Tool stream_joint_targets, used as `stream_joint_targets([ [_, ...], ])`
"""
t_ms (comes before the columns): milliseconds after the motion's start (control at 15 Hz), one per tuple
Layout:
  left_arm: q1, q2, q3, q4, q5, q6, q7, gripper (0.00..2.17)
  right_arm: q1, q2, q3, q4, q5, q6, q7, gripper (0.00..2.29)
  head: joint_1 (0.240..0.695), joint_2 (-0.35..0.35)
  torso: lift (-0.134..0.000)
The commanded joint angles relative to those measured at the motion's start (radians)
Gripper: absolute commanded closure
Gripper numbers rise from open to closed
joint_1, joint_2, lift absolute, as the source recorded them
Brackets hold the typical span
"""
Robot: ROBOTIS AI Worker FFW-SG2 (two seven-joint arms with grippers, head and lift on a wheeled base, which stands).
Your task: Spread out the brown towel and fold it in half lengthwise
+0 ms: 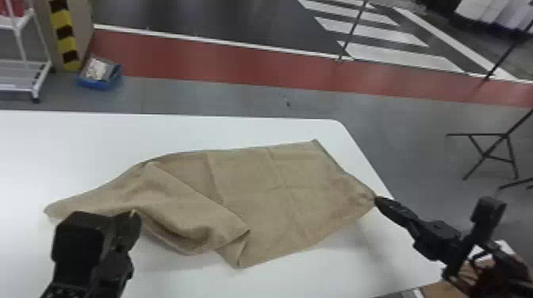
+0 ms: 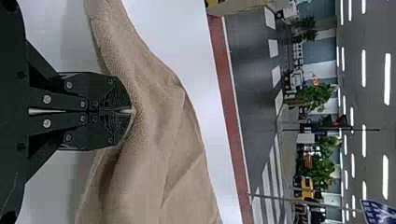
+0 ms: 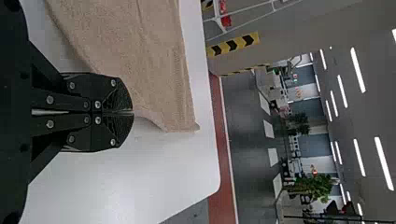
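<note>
The brown towel [image 1: 277,186] lies partly spread on the white table, its left part rumpled and folded over itself. My left gripper [image 1: 133,216] is at the towel's near left edge; in the left wrist view the left gripper [image 2: 130,111] has its fingers together, pinching a bit of the towel [image 2: 154,121]. At the towel's right corner, my right gripper [image 1: 376,199] holds the fabric between closed fingers. The right wrist view has the right gripper [image 3: 132,113] shut on the edge of the towel [image 3: 140,56], with a free corner farther off on the table.
The white table [image 1: 79,142] has its right edge just beyond the towel's right side. On the floor behind stand a blue bin [image 1: 99,75] and a white wheeled rack [image 1: 23,75]. A black folding stand [image 1: 491,156] is at the right, away from the table.
</note>
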State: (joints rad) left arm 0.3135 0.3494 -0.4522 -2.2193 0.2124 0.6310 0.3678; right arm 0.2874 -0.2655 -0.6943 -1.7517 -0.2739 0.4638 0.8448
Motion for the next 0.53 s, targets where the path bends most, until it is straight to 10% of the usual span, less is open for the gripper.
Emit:
stream_joint_targets([
  [0,0.039,0.039,0.096,-0.115,0.002,0.114,-0.001,1.74,0.012,-0.003,-0.042,-0.032,-0.013,0.014,0.0,1.42,0.695,-0.35,-0.128],
  [467,0.049,0.046,0.383,-0.296,0.079,0.418,-0.013,1.74,-0.025,-0.044,-0.1,-0.146,-0.057,0.247,0.003,1.42,0.695,-0.35,-0.128],
])
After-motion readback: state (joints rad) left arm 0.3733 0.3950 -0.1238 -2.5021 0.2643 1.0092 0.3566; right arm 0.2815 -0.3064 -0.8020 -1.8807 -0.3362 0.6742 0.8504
